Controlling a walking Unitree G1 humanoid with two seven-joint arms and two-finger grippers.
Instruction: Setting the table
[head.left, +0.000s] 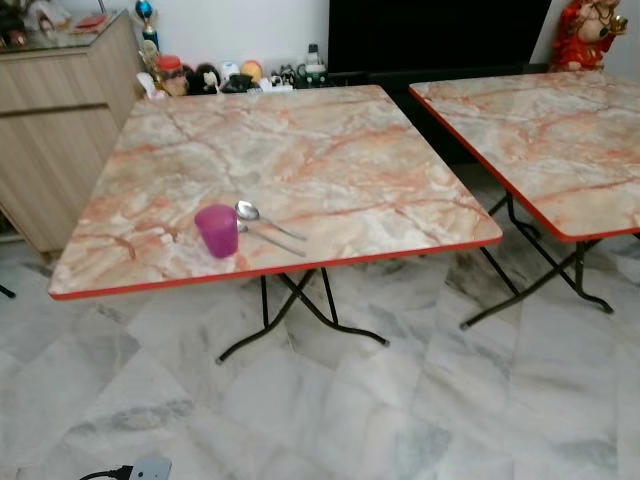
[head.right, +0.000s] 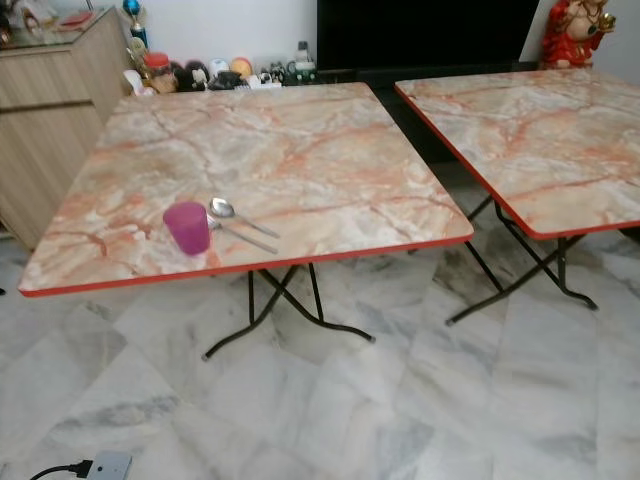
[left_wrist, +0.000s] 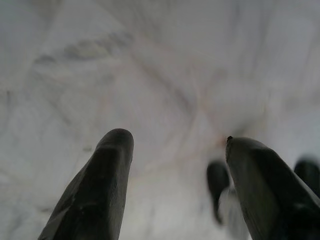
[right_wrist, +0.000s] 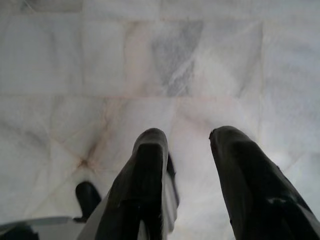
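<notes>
A purple cup (head.left: 217, 231) stands near the front edge of the marble-patterned folding table (head.left: 330, 150). Just to its right lie a metal spoon (head.left: 262, 217) and a second piece of cutlery (head.left: 272, 240), side by side. My left gripper (left_wrist: 175, 150) hangs over the marble floor, its two black fingers apart with nothing between them. My right gripper (right_wrist: 187, 142) also points down at the floor, fingers apart and empty.
A second folding table (head.left: 550, 140) stands to the right with a gap between the two. A wooden cabinet (head.left: 60, 110) is at the left. Small items (head.left: 230, 78) line the wall behind. A red figurine (head.left: 590, 35) stands far right. A cable and grey piece of my left arm show above the floor.
</notes>
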